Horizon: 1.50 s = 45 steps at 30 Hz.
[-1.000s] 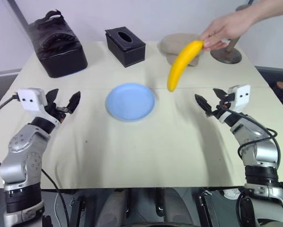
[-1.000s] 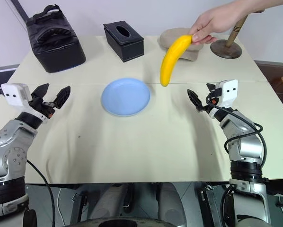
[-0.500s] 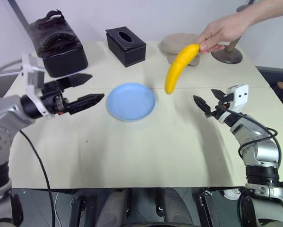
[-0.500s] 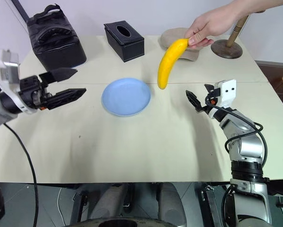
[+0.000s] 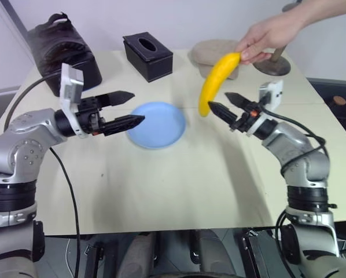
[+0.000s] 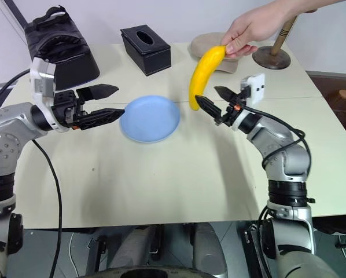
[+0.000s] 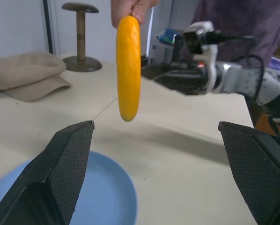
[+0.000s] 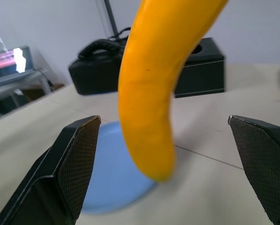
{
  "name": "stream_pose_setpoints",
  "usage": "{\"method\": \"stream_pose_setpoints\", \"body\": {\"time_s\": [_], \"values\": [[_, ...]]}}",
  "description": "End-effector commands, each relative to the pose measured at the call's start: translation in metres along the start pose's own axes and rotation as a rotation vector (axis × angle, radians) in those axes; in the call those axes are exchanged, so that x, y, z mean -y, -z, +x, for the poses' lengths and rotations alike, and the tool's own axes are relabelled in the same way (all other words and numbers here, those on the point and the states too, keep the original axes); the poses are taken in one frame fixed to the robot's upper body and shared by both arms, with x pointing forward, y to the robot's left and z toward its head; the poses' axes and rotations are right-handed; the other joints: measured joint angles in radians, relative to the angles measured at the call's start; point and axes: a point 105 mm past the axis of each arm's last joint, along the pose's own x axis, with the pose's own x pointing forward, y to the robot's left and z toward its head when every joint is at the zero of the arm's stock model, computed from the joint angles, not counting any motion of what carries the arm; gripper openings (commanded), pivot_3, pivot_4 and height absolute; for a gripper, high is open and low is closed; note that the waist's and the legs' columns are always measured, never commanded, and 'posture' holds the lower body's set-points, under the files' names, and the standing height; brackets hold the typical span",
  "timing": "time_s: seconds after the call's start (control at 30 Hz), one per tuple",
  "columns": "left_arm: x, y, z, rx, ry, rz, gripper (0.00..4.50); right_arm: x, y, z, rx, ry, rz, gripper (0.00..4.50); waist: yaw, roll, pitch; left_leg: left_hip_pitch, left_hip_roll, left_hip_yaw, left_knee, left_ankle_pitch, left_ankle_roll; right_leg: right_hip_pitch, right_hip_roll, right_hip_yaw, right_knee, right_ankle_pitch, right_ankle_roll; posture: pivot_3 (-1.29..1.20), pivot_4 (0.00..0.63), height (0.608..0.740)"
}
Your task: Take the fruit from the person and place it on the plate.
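Your right claw [image 6: 214,106] stood wide open, empty, its tips just beside the banana's [image 6: 199,75] lower end, ready to take it. The hand [image 6: 251,27] pinched its top, dangling it above the tabletop [image 6: 179,174] near the plate [image 6: 150,119]. Your left claw [image 6: 103,103] gaped empty beside the plate. No writing was legible.

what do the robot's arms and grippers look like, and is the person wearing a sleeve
Both arms are silver-grey metal with rounded joints and loose black cables. The left gripper and right gripper each have two long, black, pointed fingers, their inner pads finely textured, and a small white box at the wrist. The person's hand and visible forearm are bare, no sleeve.
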Motion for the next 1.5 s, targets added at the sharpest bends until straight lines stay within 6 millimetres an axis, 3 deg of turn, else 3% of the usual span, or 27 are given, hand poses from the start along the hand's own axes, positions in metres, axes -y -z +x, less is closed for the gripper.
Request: {"method": "stream_pose_setpoints", "body": {"time_s": [0.03, 0.13, 0.23, 0.37, 0.4, 0.6, 0.77, 0.87, 1.0, 1.2, 1.33, 1.4, 1.5], "values": [[0.003, -0.011, 0.000, 0.025, 0.001, 0.056, 4.45, -0.001, -0.013, 0.016, 0.060, -0.027, -0.010, 4.50, 0.000, 0.000, 0.000, 0.000, 0.000, 0.000, 0.000, 0.000, 0.000, 0.000, 0.000, 0.000, 0.000, 0.000, 0.000, 0.00, 0.150, 0.740], [0.003, -0.009, -0.002, 0.019, -0.012, 0.059, 4.45, -0.005, -0.016, 0.026, 0.076, -0.059, -0.001, 4.50, 0.000, 0.000, 0.000, 0.000, 0.000, 0.000, 0.000, 0.000, 0.000, 0.000, 0.000, 0.000, 0.000, 0.000, 0.000, 0.00, 0.150, 0.740], [0.004, -0.009, -0.004, 0.020, -0.029, 0.060, 4.50, -0.007, -0.019, 0.031, 0.089, -0.073, -0.010, 3.69, 0.000, 0.000, 0.000, 0.000, 0.000, 0.000, -0.001, 0.000, 0.000, -0.001, 0.000, 0.000, 0.000, 0.000, 0.000, 0.00, 0.150, 0.740], [0.006, -0.008, -0.007, 0.019, -0.046, 0.062, 4.50, -0.012, -0.020, 0.034, 0.091, -0.106, -0.016, 1.65, 0.000, 0.000, 0.000, 0.000, 0.000, 0.000, -0.001, 0.000, 0.000, -0.001, 0.000, 0.000, 0.000, 0.000, 0.000, 0.00, 0.150, 0.740], [0.007, -0.007, -0.008, 0.018, -0.050, 0.062, 4.50, -0.014, -0.020, 0.034, 0.090, -0.112, -0.019, 1.45, 0.000, 0.000, 0.000, 0.000, 0.000, 0.000, -0.001, 0.000, 0.000, -0.001, 0.000, 0.000, 0.000, 0.000, 0.000, 0.00, 0.150, 0.740], [0.003, -0.006, -0.012, 0.000, -0.090, 0.072, 4.50, -0.021, -0.018, 0.042, 0.051, -0.144, -0.061, 1.45, -0.002, 0.000, 0.000, 0.000, 0.000, 0.000, -0.001, 0.000, 0.000, -0.002, 0.000, 0.000, 0.001, 0.000, 0.000, 0.00, 0.150, 0.740], [-0.004, -0.001, -0.024, -0.026, -0.144, 0.066, 4.50, -0.062, 0.020, 0.076, -0.137, -0.353, -0.156, 1.45, -0.013, 0.000, 0.000, 0.000, 0.000, 0.000, -0.002, 0.000, -0.001, -0.003, 0.001, 0.001, 0.002, 0.000, 0.000, 0.00, 0.150, 0.740], [-0.005, 0.001, -0.027, -0.027, -0.170, 0.068, 4.50, -0.073, 0.040, 0.093, -0.262, -0.455, -0.263, 1.45, -0.018, 0.001, 0.000, 0.000, 0.000, 0.000, -0.003, 0.001, -0.002, -0.004, 0.001, 0.001, 0.003, 0.000, 0.000, 0.00, 0.150, 0.740], [-0.002, 0.002, -0.028, -0.017, -0.187, 0.069, 4.50, -0.076, 0.057, 0.106, -0.413, -0.576, -0.422, 1.45, -0.016, 0.001, 0.000, -0.001, -0.001, 0.000, -0.003, 0.001, -0.003, -0.004, 0.001, 0.000, 0.003, 0.001, 0.000, 0.00, 0.150, 0.740], [0.002, 0.004, -0.032, 0.004, -0.232, 0.069, 4.50, -0.071, 0.059, 0.115, -0.486, -0.625, -0.583, 1.45, -0.021, 0.001, 0.000, -0.001, -0.002, 0.000, -0.004, 0.001, -0.003, -0.005, 0.000, 0.000, 0.003, 0.001, 0.000, 0.00, 0.150, 0.740], [0.006, 0.006, -0.034, 0.014, -0.248, 0.064, 4.50, -0.068, 0.060, 0.117, -0.501, -0.630, -0.593, 1.45, -0.028, 0.000, 0.000, -0.001, -0.002, 0.000, -0.008, 0.002, -0.005, -0.007, 0.000, 0.001, 0.003, 0.001, 0.000, 0.00, 0.150, 0.740], [0.006, 0.006, -0.035, 0.018, -0.258, 0.063, 4.50, -0.067, 0.056, 0.120, -0.483, -0.606, -0.587, 2.52, -0.030, 0.000, 0.000, -0.001, -0.002, 0.000, -0.009, 0.003, -0.006, -0.008, 0.000, 0.001, 0.003, 0.001, -0.001, 0.00, 0.150, 0.740], [0.007, 0.005, -0.035, 0.022, -0.263, 0.063, 4.50, -0.066, 0.052, 0.122, -0.471, -0.597, -0.587, 3.79, -0.030, 0.000, 0.000, -0.001, -0.001, -0.001, -0.013, 0.005, -0.009, -0.010, 0.001, 0.001, 0.003, 0.002, -0.002, 0.00, 0.150, 0.740]]}}
